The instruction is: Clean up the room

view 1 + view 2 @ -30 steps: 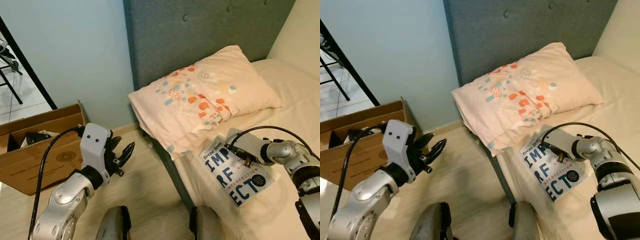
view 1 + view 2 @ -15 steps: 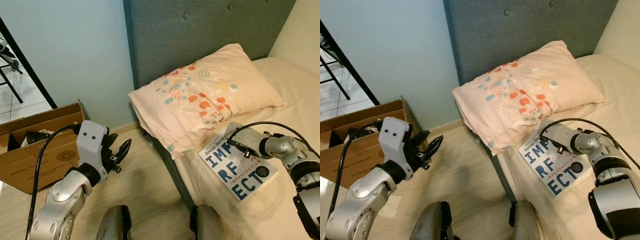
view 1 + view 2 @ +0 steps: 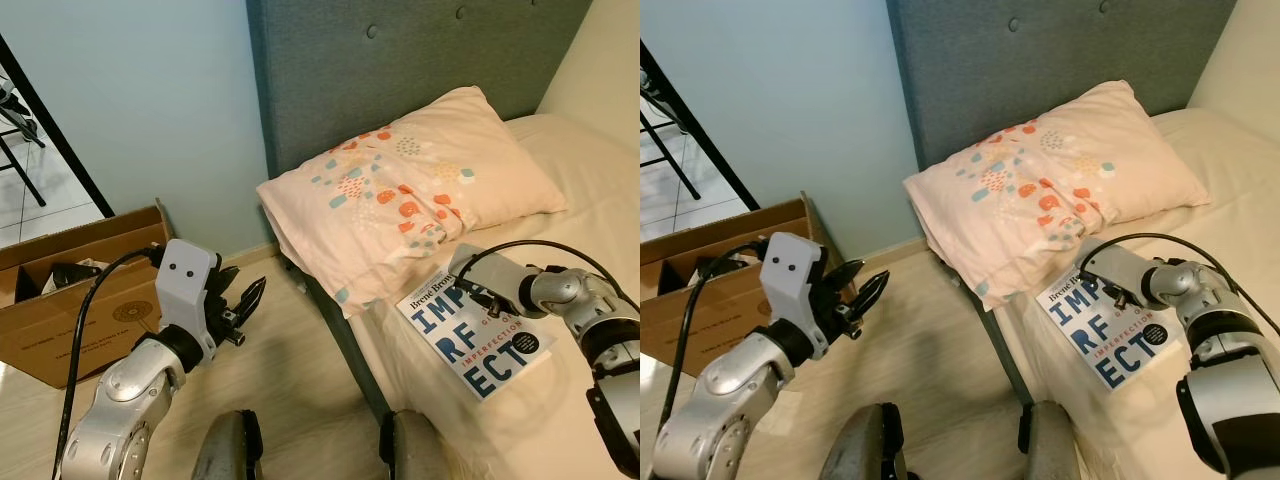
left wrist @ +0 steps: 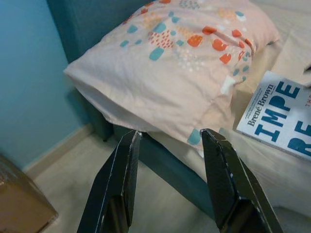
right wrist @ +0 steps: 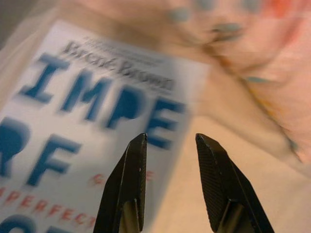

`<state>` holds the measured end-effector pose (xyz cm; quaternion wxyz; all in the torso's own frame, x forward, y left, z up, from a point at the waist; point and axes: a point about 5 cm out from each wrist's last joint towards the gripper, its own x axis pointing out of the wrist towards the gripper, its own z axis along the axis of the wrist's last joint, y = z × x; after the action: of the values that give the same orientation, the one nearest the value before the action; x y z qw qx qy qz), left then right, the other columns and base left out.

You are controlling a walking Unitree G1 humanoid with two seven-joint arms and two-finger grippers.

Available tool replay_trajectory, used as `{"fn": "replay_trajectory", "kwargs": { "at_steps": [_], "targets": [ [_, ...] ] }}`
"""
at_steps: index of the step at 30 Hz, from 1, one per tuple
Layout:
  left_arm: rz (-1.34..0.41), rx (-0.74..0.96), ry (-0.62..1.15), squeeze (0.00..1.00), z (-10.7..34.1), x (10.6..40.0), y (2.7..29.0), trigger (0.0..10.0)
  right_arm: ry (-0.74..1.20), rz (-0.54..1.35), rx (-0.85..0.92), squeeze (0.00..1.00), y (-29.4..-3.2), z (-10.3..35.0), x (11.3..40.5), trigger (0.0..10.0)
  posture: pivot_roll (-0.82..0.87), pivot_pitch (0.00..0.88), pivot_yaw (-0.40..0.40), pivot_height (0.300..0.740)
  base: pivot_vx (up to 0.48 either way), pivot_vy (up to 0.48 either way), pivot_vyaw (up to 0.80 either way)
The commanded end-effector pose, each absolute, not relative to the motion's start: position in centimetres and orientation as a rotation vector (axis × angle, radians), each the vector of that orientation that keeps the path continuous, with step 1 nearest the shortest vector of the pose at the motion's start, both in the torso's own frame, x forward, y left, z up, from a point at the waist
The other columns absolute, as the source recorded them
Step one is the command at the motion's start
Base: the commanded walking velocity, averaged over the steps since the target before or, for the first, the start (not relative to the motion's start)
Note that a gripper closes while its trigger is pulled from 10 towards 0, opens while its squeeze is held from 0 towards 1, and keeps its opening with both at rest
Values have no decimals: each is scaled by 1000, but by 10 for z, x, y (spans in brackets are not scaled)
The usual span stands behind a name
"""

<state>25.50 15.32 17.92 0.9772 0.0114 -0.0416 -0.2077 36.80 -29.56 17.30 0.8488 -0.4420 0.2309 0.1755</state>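
Note:
A white book [image 3: 475, 335] with big blue letters lies flat on the cream bed sheet [image 3: 560, 420], just in front of the patterned pillow [image 3: 410, 190]. My right gripper [image 3: 476, 293] hovers open at the book's far edge beside the pillow. In the right wrist view its fingers [image 5: 127, 184] stand apart above the book's cover [image 5: 63, 121] and grip nothing. My left gripper [image 3: 247, 298] is open over the wooden floor beside the bed, and in the left wrist view it [image 4: 172, 133] points at the pillow [image 4: 175, 58].
An open cardboard box [image 3: 60, 310] with a few things inside stands on the floor at the left, against the blue wall. The grey padded headboard [image 3: 400, 60] rises behind the pillow. The dark bed frame edge [image 3: 345, 345] runs between floor and mattress.
My right gripper has drawn back off the book's cover toward its far edge, so more of the title shows. The left arm has shifted only slightly.

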Motion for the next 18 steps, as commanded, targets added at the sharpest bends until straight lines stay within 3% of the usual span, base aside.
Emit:
{"fn": "replay_trajectory", "kwargs": {
  "at_steps": [1, 4, 5, 6, 8, 9, 10, 11, 14, 18],
  "targets": [
    [-418, 28, -69, 0, 176, 250, 156, 10000, 412, 226, -836, 0, -301, 188, 373, 10000, 64, 257, -6, 592, 0, 0, 0],
    [-394, 25, -61, 0, 173, 248, 158, 10000, 331, 136, -728, 0, -300, 198, 378, 10000, 50, 243, -8, 592, 0, 0, 0],
    [-310, 29, -42, 0, 167, 249, 165, 10000, 220, 71, -538, 0, -293, 207, 385, 10000, 35, 227, -9, 592, 0, 0, 0],
    [-310, 29, -42, 0, 167, 249, 165, 10000, 220, 71, -538, 0, -293, 207, 385, 10000, 35, 227, -9, 592, 0, 0, 0],
    [-177, 36, -7, 0, 155, 250, 174, 10000, 85, 36, -292, 0, -277, 211, 391, 10000, 15, 208, -4, 592, 0, 0, 0],
    [-177, 36, -7, 0, 155, 250, 174, 10000, 85, 36, -292, 0, -277, 211, 391, 10000, 15, 208, -4, 592, 0, 0, 0],
    [-99, 40, 23, 0, 146, 250, 179, 10000, 36, 63, -211, 0, -260, 203, 393, 10000, -5, 194, 1, 592, 0, 0, 0],
    [-99, 40, 23, 0, 146, 250, 179, 10000, 36, 63, -211, 0, -260, 203, 393, 10000, -5, 194, 1, 592, 0, 0, 0],
    [90, 81, 86, 0, 120, 249, 191, 10000, -43, 198, -216, 0, -189, 159, 369, 10000, -48, 149, 7, 592, 0, 0, 0],
    [116, 97, 76, 0, 118, 252, 188, 10000, -31, 217, -239, 0, -159, 132, 347, 10000, -54, 137, 0, 592, 0, 0, 0]
  ]
}}
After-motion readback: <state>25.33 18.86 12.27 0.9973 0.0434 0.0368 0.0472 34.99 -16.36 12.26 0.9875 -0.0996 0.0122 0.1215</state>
